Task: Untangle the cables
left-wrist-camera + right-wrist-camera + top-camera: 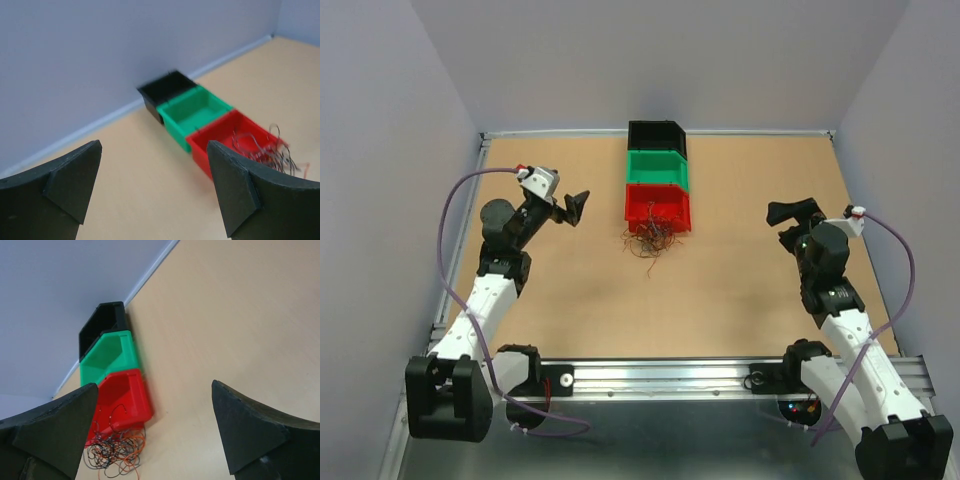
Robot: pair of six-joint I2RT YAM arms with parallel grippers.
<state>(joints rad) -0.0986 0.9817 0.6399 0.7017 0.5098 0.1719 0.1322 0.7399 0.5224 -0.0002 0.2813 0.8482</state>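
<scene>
Nearest the bases, both arms are raised off the table, one at each side, and nothing is held. The left gripper is seen with its jaws spread wide and empty, pointed inward toward the middle. The right gripper is likewise fully spread and empty, and is turned toward the same spot.

Between them and a little farther off, the cables lie as one scribbled clump of thin red, orange, brown and black strands. The clump rests on the table against the near end of the red bin, and a few loops are seen reaching over its lip into it. Both grippers are well apart from the clump.

Beyond the red bin, a green bin and then a black bin are lined up in a touching row toward the back wall.

The task is judged not yet begun: this is the approach step. For the next move, one gripper would have to be lowered over an outer loop and closed on a single strand, not on the whole clump. The other gripper would be needed to pin the rest.
</scene>
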